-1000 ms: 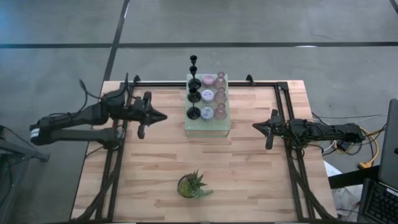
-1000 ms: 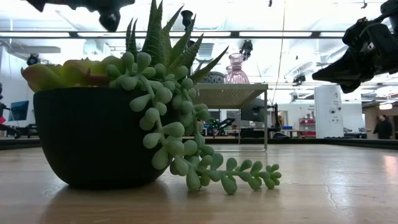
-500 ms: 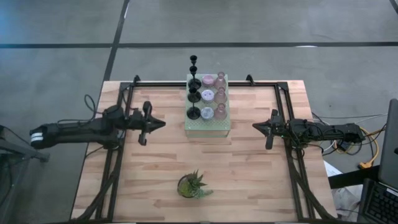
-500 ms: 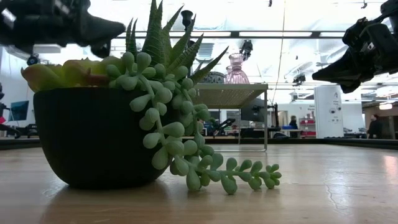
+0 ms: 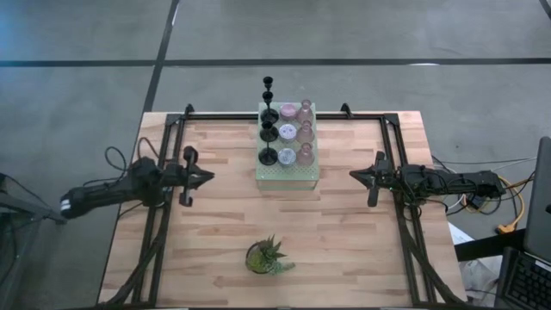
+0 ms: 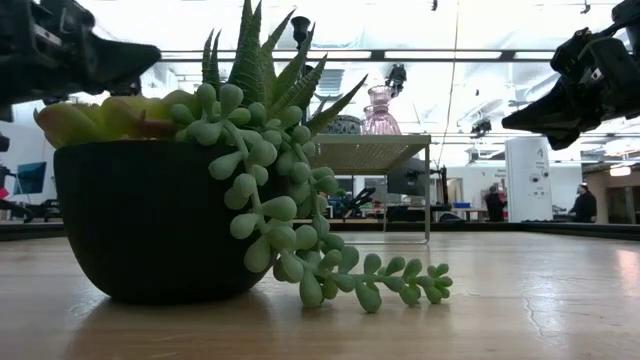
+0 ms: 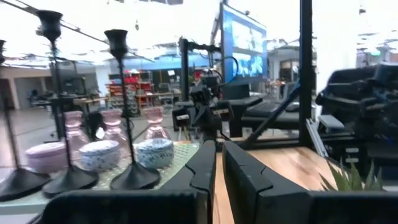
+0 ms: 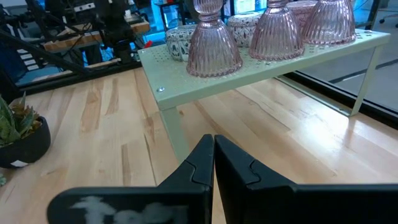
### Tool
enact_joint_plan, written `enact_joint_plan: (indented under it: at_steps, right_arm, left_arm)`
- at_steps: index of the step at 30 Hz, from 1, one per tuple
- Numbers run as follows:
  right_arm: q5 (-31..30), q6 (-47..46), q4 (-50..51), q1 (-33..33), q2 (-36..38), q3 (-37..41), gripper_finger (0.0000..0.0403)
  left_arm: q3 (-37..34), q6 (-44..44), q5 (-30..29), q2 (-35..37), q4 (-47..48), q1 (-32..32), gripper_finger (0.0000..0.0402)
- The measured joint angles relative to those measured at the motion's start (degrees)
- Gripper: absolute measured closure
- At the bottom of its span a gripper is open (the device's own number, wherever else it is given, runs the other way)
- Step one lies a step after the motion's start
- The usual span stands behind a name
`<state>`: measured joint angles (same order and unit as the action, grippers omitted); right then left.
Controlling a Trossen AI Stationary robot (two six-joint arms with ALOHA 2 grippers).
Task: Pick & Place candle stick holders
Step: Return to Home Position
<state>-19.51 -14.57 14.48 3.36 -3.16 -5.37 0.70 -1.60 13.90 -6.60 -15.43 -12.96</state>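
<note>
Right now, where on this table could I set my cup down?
Bare table lies between the left fingers and the shelf, between the shelf and the right fingers, and either side of the potted plant. The shelf top is crowded with candle holders.

Black, translucent pink and speckled lilac-grey candle stick holders (image 5: 286, 133), pale green perforated shelf (image 5: 288, 176)

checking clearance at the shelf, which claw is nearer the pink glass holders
Right. The right claw is off the shelf edge nearest the pink glass holders; the left claw is farther, past the black holders.
</note>
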Motion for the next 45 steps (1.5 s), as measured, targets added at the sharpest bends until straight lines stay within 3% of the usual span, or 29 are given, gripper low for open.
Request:
enact_joint_plan:
  at_steps: [5, 13, 45]
  right_arm:
    - [0.0, 0.0, 0.0, 0.0, 0.0, 0.0, 0.0394]
    - [0.0, 0.0, 0.0, 0.0, -0.1, 0.0, 0.0394]
    - [0.0, 0.0, 0.0, 0.0, 0.1, 0.0, 0.0394]
  left_arm:
    - [-0.2, 0.0, -6.2, 6.6, 8.2, 1.6, 0.0369]
    - [-0.2, -0.7, -14.7, 6.5, 13.3, 7.1, 0.0368]
    - [0.0, -1.2, -14.9, 6.3, 14.9, 8.1, 0.0369]
